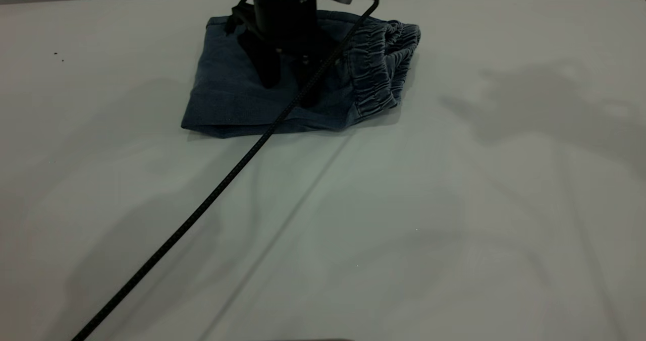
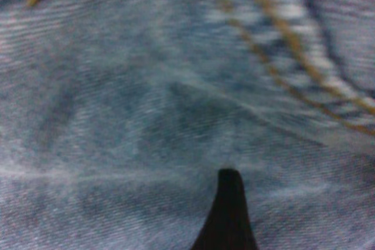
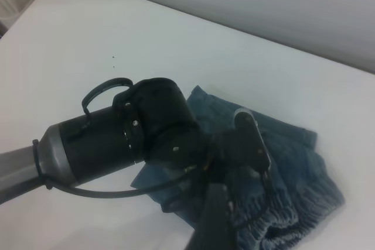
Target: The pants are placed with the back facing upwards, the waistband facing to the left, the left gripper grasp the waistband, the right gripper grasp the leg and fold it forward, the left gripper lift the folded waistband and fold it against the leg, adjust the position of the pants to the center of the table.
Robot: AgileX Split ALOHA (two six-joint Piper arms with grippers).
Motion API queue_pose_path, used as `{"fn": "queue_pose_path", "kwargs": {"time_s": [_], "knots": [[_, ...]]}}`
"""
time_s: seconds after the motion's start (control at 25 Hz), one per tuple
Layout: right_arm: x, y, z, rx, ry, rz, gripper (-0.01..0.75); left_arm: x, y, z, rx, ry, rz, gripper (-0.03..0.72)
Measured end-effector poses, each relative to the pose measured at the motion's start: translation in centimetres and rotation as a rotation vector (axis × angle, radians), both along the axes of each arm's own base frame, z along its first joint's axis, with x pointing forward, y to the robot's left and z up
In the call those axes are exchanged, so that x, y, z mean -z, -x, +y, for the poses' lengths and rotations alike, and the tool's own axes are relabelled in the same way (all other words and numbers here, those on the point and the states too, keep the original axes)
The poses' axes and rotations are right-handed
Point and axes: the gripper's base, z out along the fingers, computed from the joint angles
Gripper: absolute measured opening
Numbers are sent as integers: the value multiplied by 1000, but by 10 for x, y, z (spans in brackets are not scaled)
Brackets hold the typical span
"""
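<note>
White table (image 1: pixel 454 205), folded pants (image 1: pixel 227 89)

Robotics lab setting, bare white table (image 1: pixel 454 205), plain grey wall (image 3: pixel 263 4), black robot arm (image 3: pixel 117 139) overhead

The pants (image 1: pixel 227 94) show as matt blue denim cloth, a fine ribbed weave up close, crossed by mustard stitching. At three o'clock the waistband (image 1: pixel 383 68) is ruched, puckered cloth. The left gripper (image 1: pixel 290 86) looks matt black plastic, its cord (image 1: pixel 202 207) braided and rough. The table (image 1: pixel 454 230) is smooth, pale, matt.
</note>
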Motion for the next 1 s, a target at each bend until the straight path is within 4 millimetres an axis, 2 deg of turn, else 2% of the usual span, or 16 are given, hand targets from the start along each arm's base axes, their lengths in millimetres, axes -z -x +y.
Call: {"fn": "queue_pose_path", "kwargs": {"time_s": [0.08, 0.16, 0.28, 0.36, 0.44, 0.52, 0.64, 0.76, 0.88, 1.0], "knots": [[-9, 9, 0, -7, -1, -20, 565, -18, -2, 1, -17, -1, -40, 547], [-24, 24, 0, -20, -6, -39, 565, -48, -3, 3, -45, 9, -100, 547], [-48, 59, 0, -66, -4, -61, 565, -118, 1, 7, -65, 67, -223, 547], [-71, 91, 0, -93, 0, -114, 565, -167, 9, 12, -76, 119, -303, 547], [-92, 130, -2, -111, 4, -162, 565, -214, 23, 20, -101, 172, -375, 547], [-105, 167, -5, -113, 26, -185, 565, -261, 47, 33, -114, 216, -437, 547], [-117, 213, -13, -42, 54, -220, 565, -309, 92, 59, -124, 249, -482, 547], [-112, 241, -19, 14, 59, -216, 565, -331, 141, 87, -125, 255, -489, 547], [-97, 264, -23, 58, 68, -197, 565, -338, 186, 112, -125, 254, -489, 547], [-73, 285, -29, 105, 94, -164, 565, -343, 230, 138, -125, 270, -512, 547]]}}
